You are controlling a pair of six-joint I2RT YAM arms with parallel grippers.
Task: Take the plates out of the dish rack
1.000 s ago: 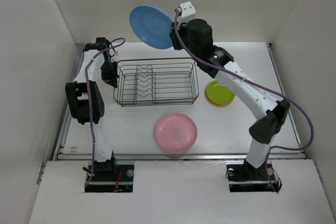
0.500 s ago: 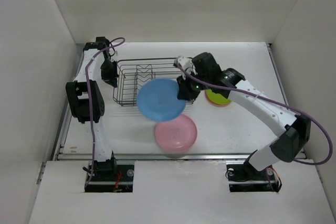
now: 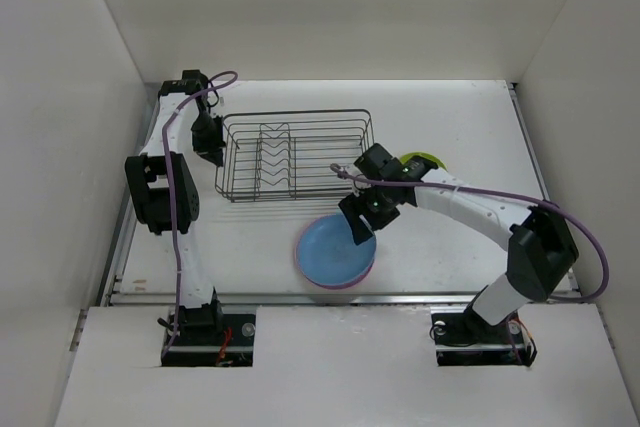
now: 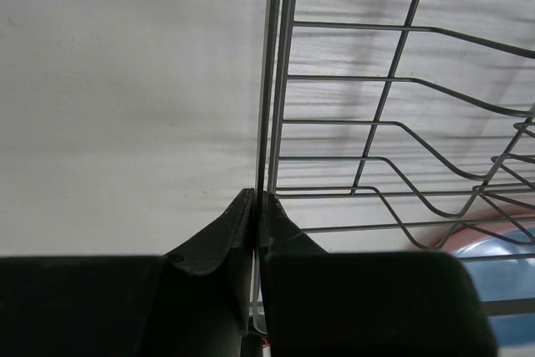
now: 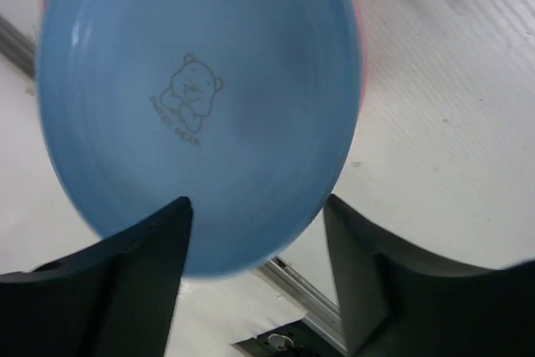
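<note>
The light blue plate [image 3: 333,250] with a bear print [image 5: 188,94] lies on the pink plate [image 3: 343,286], whose rim [image 5: 357,18] shows around it, at the table's front. My right gripper [image 3: 362,223] hovers over the blue plate's right edge, open [image 5: 255,206], fingers wide and apart from the plate. The dark wire dish rack [image 3: 295,155] holds no plates. At its left end my left gripper [image 3: 211,151] is shut on the rack's rim wire [image 4: 269,81]. A lime green plate [image 3: 427,159] lies right of the rack, partly hidden by my right arm.
White walls close in the table on the left, back and right. A metal rail [image 3: 340,296] runs along the front edge, just beyond the stacked plates. A purple cable [image 3: 585,237] loops off the right arm.
My right arm brought the blue plate down from high behind the rack, over it, onto the pink plate, and its jaws opened off it. The left arm stayed put.
</note>
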